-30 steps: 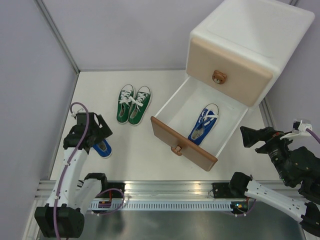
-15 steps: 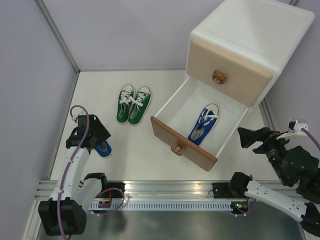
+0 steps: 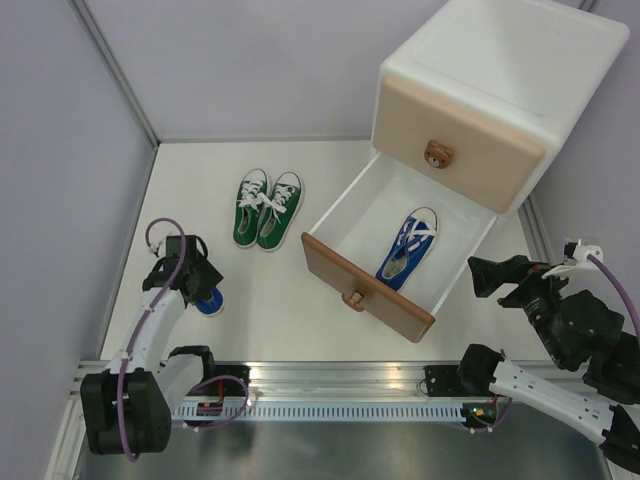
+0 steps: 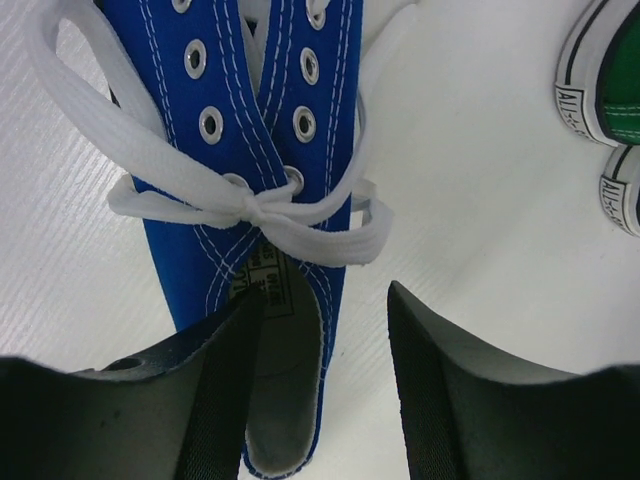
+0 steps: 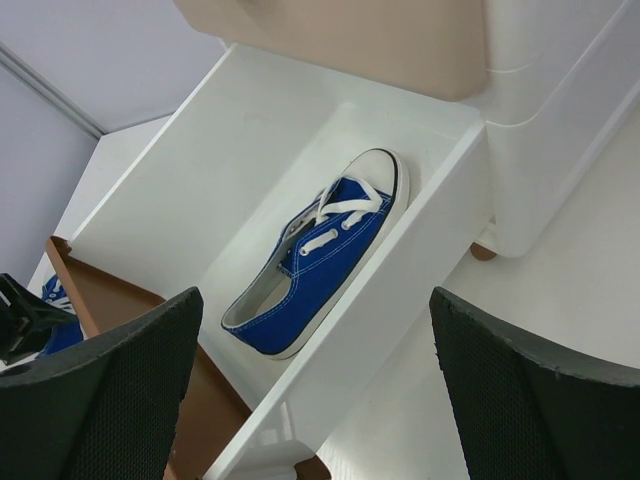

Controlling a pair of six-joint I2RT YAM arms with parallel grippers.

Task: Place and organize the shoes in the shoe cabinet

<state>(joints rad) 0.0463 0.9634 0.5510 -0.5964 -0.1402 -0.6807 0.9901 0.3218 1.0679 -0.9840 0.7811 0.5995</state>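
The left gripper (image 4: 325, 292) is hanging about half open over the loose blue shoe (image 4: 270, 120), gripping nothing yet. That shoe is lying on the table (image 3: 280, 290) at the left, close in front of the left arm's base. In the left wrist view its long axis is running straight away from the hand, with the heel nearest and the laces and toe further out. The two fingers are standing across the shoe's width. One finger (image 4: 215, 385) is sitting over the heel opening and the other (image 4: 450, 390) over bare table beside it, so the shoe's side wall is lying between them. The inner finger seems to be just above the insole rather than touching it, though the close view is not making that certain.

The coming pinch is depending on that straddle: closing should be catching the collar wall.

The other blue shoe (image 3: 405, 250) is already lying in the pulled-out lower drawer (image 3: 370, 290) of the shoe cabinet (image 3: 500, 60), well to the right. The green pair (image 3: 267, 208) is waiting on the table between. The right gripper (image 5: 315, 295) is hovering spread and empty beside the drawer, far from the loose shoe, so the left arm is being the nearer one
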